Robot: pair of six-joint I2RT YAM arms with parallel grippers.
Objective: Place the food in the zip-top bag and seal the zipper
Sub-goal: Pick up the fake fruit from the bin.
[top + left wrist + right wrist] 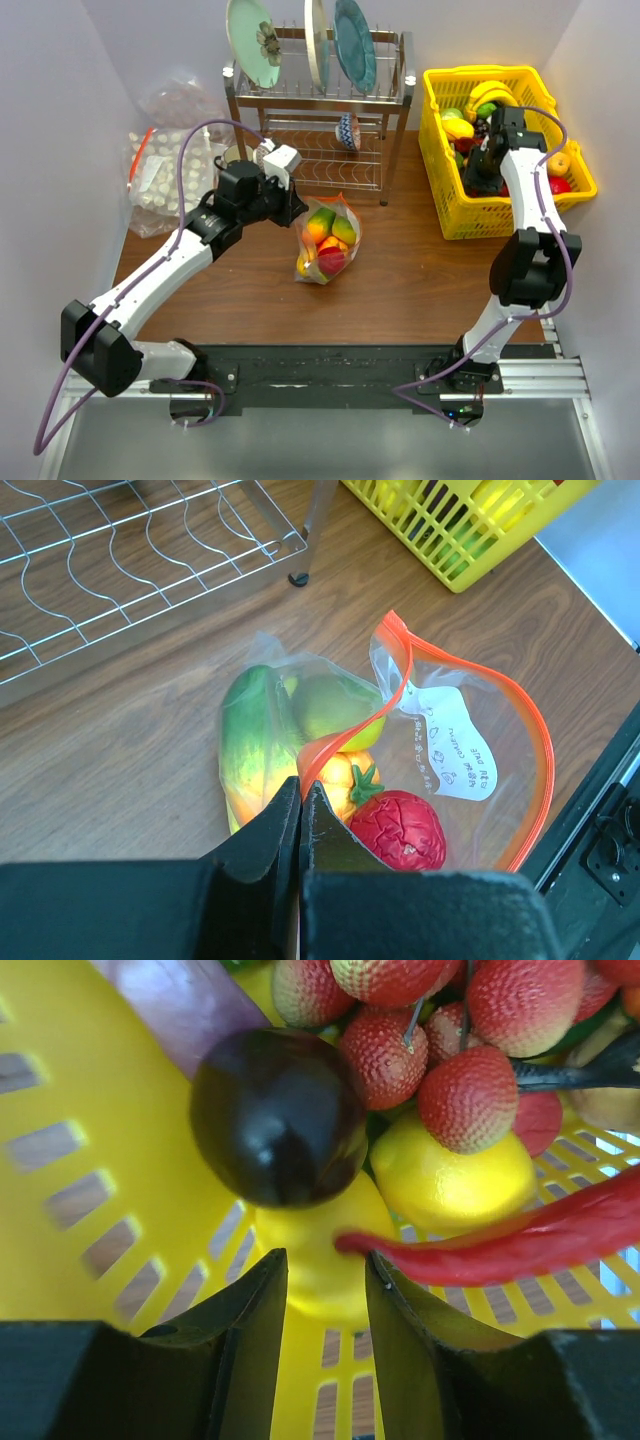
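The clear zip-top bag [328,240] lies on the wooden table with its mouth open, and it also shows in the left wrist view [450,745]. It holds a green-yellow piece [255,740], a green round fruit [335,705], an orange piece [340,775] and a red fruit [405,830]. My left gripper [300,800] is shut on the red-orange zipper [540,740] at the near side of the mouth; it also shows from above [297,212]. My right gripper [325,1260] is down in the yellow basket [430,110], its jaws partly open at a yellow fruit [315,1230].
The basket holds more food: a dark plum [275,1115], a lemon [450,1175], a red chili [520,1240] and red lychees [470,1095]. A metal dish rack [320,150] with plates stands behind the bag. A larger bag of pale lumps [165,165] lies at the back left.
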